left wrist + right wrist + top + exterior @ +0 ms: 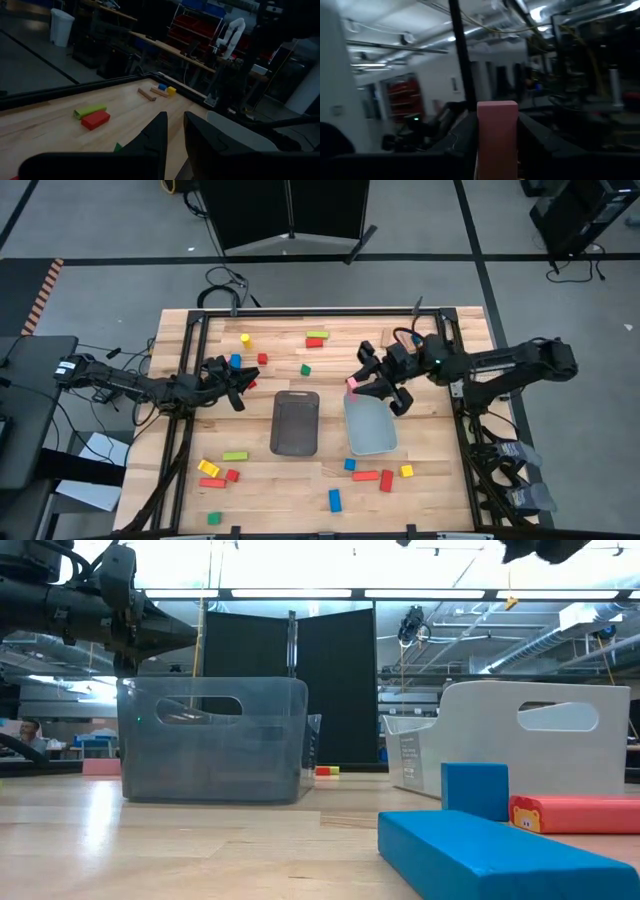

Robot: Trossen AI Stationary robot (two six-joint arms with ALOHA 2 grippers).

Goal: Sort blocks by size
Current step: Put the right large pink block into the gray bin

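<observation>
In the high view, my right gripper [366, 383] is shut on a pink block [352, 383]. It hovers over the far left corner of the pale blue-grey tray [370, 430]. The block [496, 130] shows between the two fingers in the right wrist view. My left gripper [240, 380] waits left of the dark grey tray [295, 423]. Its fingers [155, 140] stand a narrow gap apart with nothing between them. Loose blocks lie flat on the table: red, green, yellow and blue ones along the far side [317, 337] and the near side [365, 475]. My right gripper pinches the pink block by two opposite sides [482, 145] between its fingers. The fingers run about level, pointing toward the table's left. The block's free end [496, 106] sticks out past the fingertips. It is lifted clear of table and tray.
The two trays stand side by side mid-table, dark grey [215, 740] left, pale [530, 740] right. Close to the low camera lie a blue bar [500, 855], a blue cube [475, 790] and a red bar [575, 812]. Black frame rails [185, 360] run along the table's sides.
</observation>
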